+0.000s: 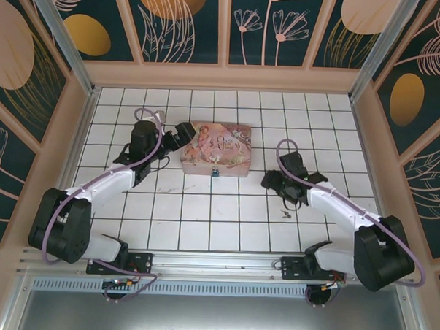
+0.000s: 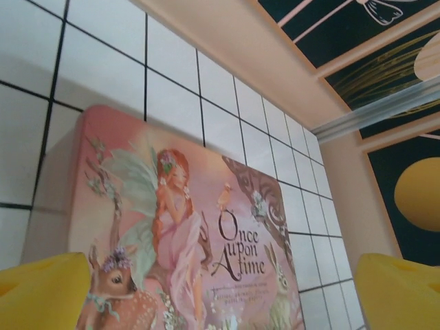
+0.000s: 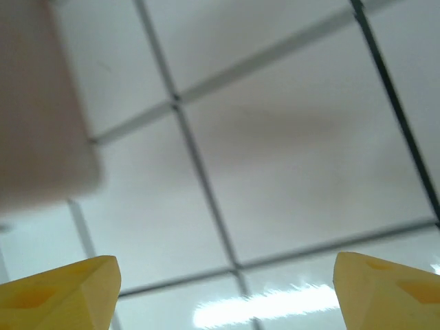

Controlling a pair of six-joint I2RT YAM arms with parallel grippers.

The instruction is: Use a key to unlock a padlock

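The tiny blue padlock (image 1: pixel 215 173) hangs at the front edge of the pink floral tin (image 1: pixel 215 148), near its middle. A small dark key (image 1: pixel 284 211) lies on a white tile in front of the right arm. My left gripper (image 1: pixel 179 135) hovers at the tin's left end, open, its yellow fingertips (image 2: pixel 41 289) wide apart over the fairy lid (image 2: pixel 185 227). My right gripper (image 1: pixel 272 181) is low over bare tiles to the right of the tin, open, with yellow fingertips (image 3: pixel 58 292) spread and nothing between them. The key lies behind it, toward the arm's base.
Peach walls (image 1: pixel 224 76) with dark floral panels close in the tiled floor on three sides. A blurred pink corner of the tin (image 3: pixel 41 117) fills the upper left of the right wrist view. Bare tiles stretch in front of the tin.
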